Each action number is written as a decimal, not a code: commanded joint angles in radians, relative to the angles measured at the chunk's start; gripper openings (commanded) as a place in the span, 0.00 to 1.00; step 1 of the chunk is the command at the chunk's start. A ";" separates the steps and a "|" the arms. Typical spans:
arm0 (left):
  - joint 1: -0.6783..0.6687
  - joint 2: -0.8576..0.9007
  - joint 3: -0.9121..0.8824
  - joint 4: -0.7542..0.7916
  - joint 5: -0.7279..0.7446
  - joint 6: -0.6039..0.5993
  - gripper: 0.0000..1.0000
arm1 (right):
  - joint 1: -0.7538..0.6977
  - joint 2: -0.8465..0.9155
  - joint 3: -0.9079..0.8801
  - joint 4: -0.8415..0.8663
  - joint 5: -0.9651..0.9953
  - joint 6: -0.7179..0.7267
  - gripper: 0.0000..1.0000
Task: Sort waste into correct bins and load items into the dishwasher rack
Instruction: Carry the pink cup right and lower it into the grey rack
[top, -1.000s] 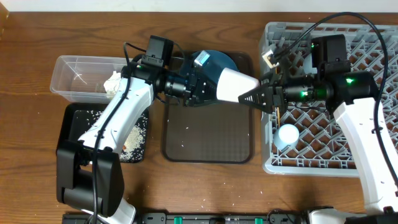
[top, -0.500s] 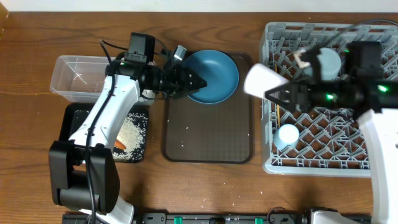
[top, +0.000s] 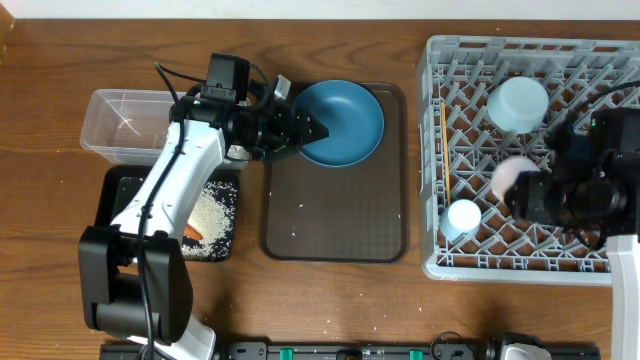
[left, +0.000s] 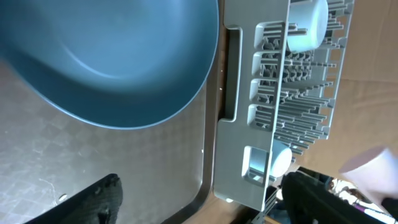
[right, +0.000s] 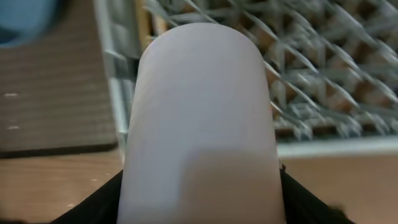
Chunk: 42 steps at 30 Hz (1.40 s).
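Pink cup (top: 507, 176) is over the rack (top: 432, 120), clamped across its wall by the right hand (top: 528, 192). Judged light, stiff and smooth, so liable to slip; a hold across the body suits. Left hand (top: 303, 130) stands wide and empty beside the plate (top: 350, 120).

Left end effector (top: 312, 130) gapes wide while right end effector (top: 522, 186) clamps tight.

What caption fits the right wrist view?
Right gripper holding the pink cup, with the grey dishwasher rack and brown serving tray behind it.
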 joint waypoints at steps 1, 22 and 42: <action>0.000 -0.019 0.011 -0.002 -0.013 0.010 0.87 | -0.006 0.012 0.017 -0.032 0.160 0.081 0.40; 0.000 -0.019 0.011 -0.002 -0.014 0.010 0.95 | -0.006 0.114 -0.022 -0.035 0.211 0.103 0.38; 0.000 -0.019 0.011 -0.002 -0.014 0.010 0.95 | -0.006 0.158 -0.216 0.156 0.211 0.111 0.38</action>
